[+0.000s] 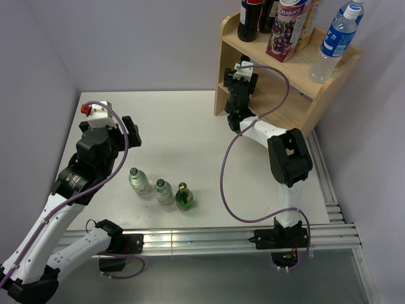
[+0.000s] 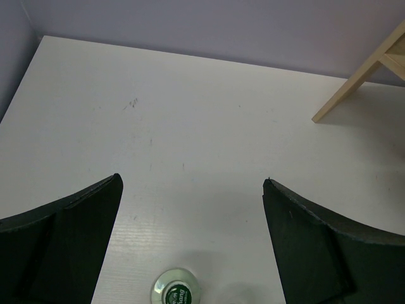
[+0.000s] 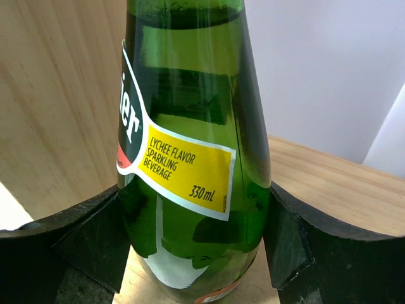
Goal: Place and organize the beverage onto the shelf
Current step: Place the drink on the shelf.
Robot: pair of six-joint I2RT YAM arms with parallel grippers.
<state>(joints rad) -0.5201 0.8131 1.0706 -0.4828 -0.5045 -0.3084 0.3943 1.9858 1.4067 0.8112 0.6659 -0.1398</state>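
Right gripper (image 3: 195, 190) clamped on green bottle (image 3: 190, 95) inside shelf (image 3: 57, 95), bottle hidden from top view; left gripper (image 2: 193, 183) wide.

You see cola bottles (image 1: 250, 25) with tops cut by the overhead edge at one o'clock in the top view, green bottle (image 3: 190, 82) cropped at neck and base in the right wrist view, shelf (image 2: 357, 76) only a corner, two o'clock, left wrist view.

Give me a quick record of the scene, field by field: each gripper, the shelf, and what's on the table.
Left gripper: open, above the table, holding nothing
Right gripper: shut on a green bottle at the lower tier of the shelf
Top tier: cola bottles, juice carton, water bottle
On table: three small bottles standing in a row near the left arm
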